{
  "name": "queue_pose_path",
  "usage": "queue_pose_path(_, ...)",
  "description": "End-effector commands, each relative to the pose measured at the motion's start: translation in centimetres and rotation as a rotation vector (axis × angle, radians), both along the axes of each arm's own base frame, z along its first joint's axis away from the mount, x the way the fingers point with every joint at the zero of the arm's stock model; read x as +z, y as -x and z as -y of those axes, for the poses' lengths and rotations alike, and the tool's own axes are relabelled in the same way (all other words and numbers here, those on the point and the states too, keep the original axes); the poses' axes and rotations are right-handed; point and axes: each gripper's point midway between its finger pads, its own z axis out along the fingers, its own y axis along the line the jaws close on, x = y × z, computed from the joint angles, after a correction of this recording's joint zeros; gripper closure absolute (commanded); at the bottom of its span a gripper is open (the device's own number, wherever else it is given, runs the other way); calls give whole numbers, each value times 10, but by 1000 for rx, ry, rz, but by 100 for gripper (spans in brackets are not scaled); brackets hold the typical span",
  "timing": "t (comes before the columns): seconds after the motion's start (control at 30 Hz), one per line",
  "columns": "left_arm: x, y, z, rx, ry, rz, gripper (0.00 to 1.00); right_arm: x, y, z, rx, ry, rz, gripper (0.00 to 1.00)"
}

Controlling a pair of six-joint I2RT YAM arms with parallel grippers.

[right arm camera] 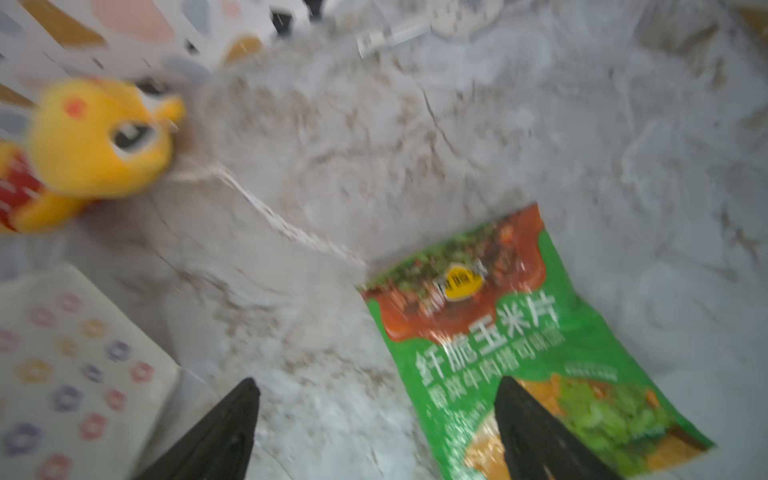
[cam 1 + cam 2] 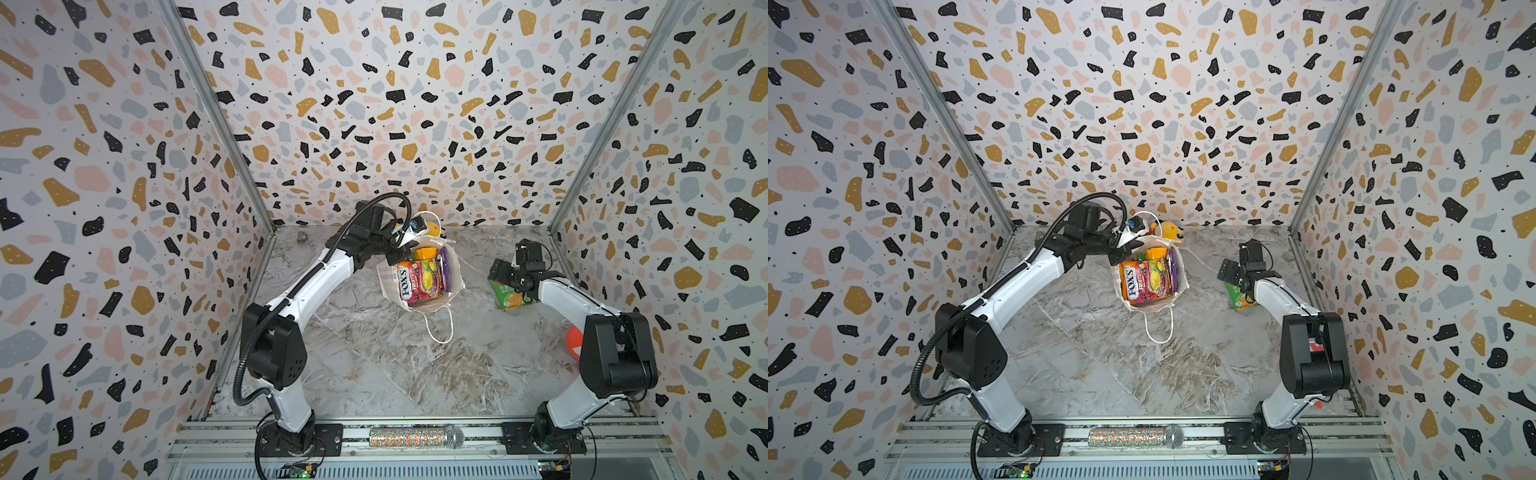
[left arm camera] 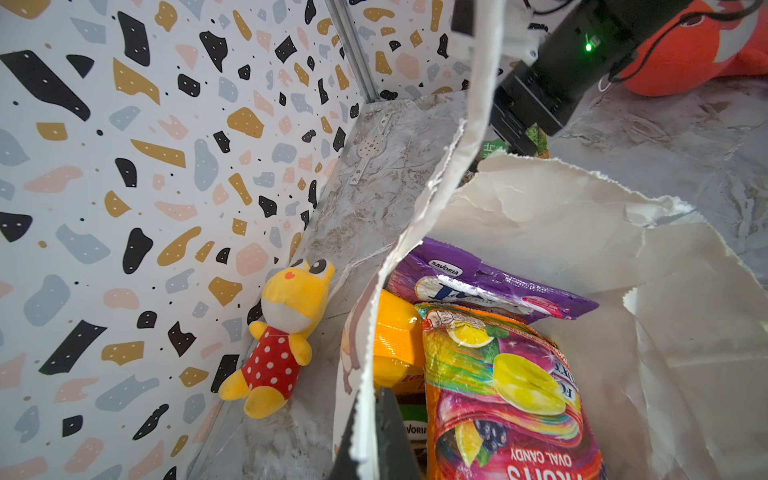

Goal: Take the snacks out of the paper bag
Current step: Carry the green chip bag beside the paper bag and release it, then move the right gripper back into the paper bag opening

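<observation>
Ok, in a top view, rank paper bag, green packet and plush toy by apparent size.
1. paper bag
2. green packet and plush toy: they look alike and both are partly hidden, so no ranking.

The right wrist view is blurred. In both top views the right claw (image 2: 501,275) overlaps the green packet (image 2: 505,302). The paper bag (image 3: 540,216) conceals the bagged packets' (image 2: 422,276) lower ends
</observation>
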Motion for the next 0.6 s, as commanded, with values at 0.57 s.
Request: queue_pose_path(0.57,14,0,9,-49,59,38,100,-68,4,15,-17,80,-175,32)
